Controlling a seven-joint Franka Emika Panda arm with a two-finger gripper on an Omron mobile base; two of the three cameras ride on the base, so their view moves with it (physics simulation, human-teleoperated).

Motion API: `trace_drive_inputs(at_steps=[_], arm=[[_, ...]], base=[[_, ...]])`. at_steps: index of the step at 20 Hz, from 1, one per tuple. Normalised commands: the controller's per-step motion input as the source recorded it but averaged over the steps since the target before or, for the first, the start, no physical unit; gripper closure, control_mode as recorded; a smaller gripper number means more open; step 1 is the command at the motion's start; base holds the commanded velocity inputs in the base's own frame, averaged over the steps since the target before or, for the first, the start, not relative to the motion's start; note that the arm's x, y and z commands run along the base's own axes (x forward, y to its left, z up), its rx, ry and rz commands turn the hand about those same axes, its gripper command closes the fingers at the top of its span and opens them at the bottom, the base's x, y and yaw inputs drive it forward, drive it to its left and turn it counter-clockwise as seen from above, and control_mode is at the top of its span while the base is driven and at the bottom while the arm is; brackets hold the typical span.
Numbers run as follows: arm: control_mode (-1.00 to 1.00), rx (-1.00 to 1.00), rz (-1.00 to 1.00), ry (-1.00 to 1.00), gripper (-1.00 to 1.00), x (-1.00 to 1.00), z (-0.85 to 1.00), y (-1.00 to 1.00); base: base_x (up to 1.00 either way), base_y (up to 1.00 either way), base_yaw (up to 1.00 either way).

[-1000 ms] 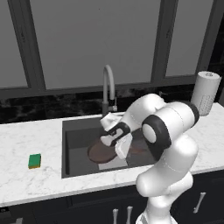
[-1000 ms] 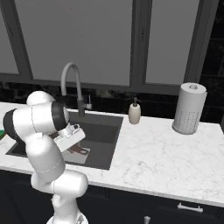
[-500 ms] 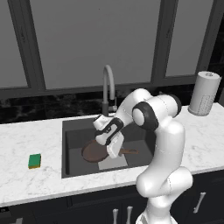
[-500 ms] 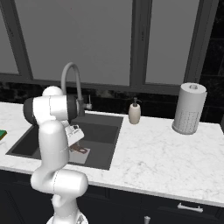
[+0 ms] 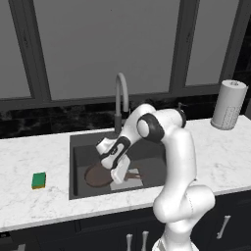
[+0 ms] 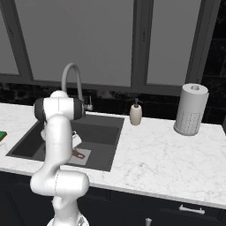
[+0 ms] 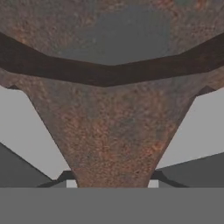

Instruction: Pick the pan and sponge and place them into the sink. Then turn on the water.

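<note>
Your tool point(image 5: 117, 177) sits low in the sink point(image 5: 78, 142), fingers straddling the pan point(image 5: 98, 175) handle; the sponge point(image 5: 38, 180) waits on the worktop point(image 5: 29, 206), well left.

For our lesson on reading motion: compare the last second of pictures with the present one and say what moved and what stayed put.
The white arm swung leftward across the dark grey sink, its elbow folding back towards the faucet, carrying the gripper along over the round reddish-brown frying pan, which lay on the basin floor and slid leftward too. Whether the fingers grip it cannot be told. The small green sponge kept its place on the white marble counter.
</note>
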Motion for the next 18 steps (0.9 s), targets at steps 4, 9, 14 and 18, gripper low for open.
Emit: trace_drive_inputs(at_steps=[4,9,14,18], arm=[[-1.0,0.0,0.0,-0.04,1.0,0.6,-0.52,0.09],[-1.0,0.0,0.0,-0.05,1.0,0.72,-0.53,0.01],[-1.0,0.0,0.0,-0.12,1.0,0.56,-0.29,0.0],[-1.0,0.0,0.0,-0.31,-1.0,0.04,0.0,0.0]], base=[[0.0,0.0,0.0],[0.0,0.0,0.0],[0.0,0.0,0.0],[0.0,0.0,0.0]])
